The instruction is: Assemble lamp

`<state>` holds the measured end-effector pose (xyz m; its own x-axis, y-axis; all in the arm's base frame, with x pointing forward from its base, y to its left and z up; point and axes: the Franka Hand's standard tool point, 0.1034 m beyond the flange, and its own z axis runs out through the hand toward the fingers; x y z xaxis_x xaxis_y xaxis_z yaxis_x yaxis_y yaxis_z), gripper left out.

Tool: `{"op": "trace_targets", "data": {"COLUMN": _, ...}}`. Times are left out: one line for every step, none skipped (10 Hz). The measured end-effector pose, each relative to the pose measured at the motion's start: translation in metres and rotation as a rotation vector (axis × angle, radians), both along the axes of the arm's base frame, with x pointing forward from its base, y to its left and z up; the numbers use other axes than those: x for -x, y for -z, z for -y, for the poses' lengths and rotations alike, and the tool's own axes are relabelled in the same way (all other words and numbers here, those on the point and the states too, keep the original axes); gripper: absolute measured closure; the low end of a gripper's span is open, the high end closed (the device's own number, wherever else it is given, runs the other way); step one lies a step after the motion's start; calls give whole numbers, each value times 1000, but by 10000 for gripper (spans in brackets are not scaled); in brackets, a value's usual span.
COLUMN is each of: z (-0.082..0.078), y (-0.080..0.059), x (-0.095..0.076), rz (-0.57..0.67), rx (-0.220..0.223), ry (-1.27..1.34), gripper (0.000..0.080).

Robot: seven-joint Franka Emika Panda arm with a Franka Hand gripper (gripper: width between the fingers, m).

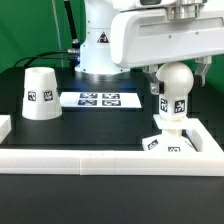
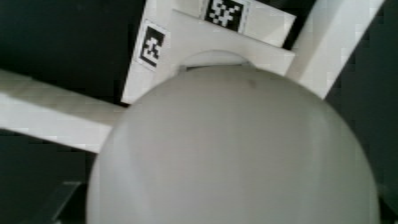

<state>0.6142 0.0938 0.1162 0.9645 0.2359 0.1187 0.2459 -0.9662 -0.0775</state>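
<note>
Three white lamp parts sit on the black table [image 1: 25, 60], and I will take the scene from the biggest thing down.

My own arm [image 1: 125, 35] fills the top of the exterior view, white and bulky. Long white rails [image 1: 100, 160] border the near edge of the table and turn a corner at that view's right. The marker board [image 1: 100, 99] lies flat near the middle, well apart from the rails.

The shade [image 1: 40, 92] is a plain white cone with its top cut flat. It stands upright with the wide end down at the exterior view's left, a black-and-white tag on its side, nothing touching it.

The base [image 1: 168, 143] is a low, flat square block with tags on its edge, tucked into the corner of the rails. The bulb [image 1: 176, 82] stands upright over it — a smooth round head on a short stem that carries two tags. The stem's foot seems to meet the base, though I cannot tell whether it is seated.

My gripper [image 1: 178, 74] is at the bulb's head, one dark finger [image 1: 157, 88] on each side of it. The wrist view shows mostly the bulb's pale dome [image 2: 214, 140] — my fingers are pressing it.
</note>
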Motion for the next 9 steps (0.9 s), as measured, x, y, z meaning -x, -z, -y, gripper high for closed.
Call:
{"op": "trace_targets", "data": {"z": -4, "y": 0, "x": -2, "rz": -10, "rx": -16, "ry": 112, "gripper": 226}}
{"op": "trace_targets", "data": {"z": -5, "y": -2, "x": -5, "rz": -15, "rx": -23, "ry": 205, "gripper": 225}}
{"op": "trace_targets", "data": {"z": -3, "y": -2, "x": -6, "rz": -25, "rx": -29, "ry": 312, "gripper": 225}}
{"op": "trace_targets", "data": {"z": 0, "y": -2, "x": -6, "rz": -38, "rx": -35, "ry": 417, "gripper": 225}}
{"op": "trace_targets", "data": {"z": 0, "y": -2, "x": -5, "rz": -49, "rx": -41, "ry": 492, "gripper": 225}}
{"op": "trace_targets", "data": {"z": 2, "y": -1, "x": -5, "rz": -62, "rx": -48, "ry": 582, "gripper": 225}}
{"op": "trace_targets", "data": {"z": 2, "y": -1, "x": -5, "rz": -71, "rx": -54, "ry": 643, "gripper": 225}}
{"op": "trace_targets", "data": {"z": 3, "y": 0, "x": -4, "rz": -83, "rx": -65, "ry": 741, "gripper": 225}}
{"op": "trace_targets", "data": {"z": 4, "y": 1, "x": -3, "rz": -98, "rx": -73, "ry": 835, "gripper": 225}}
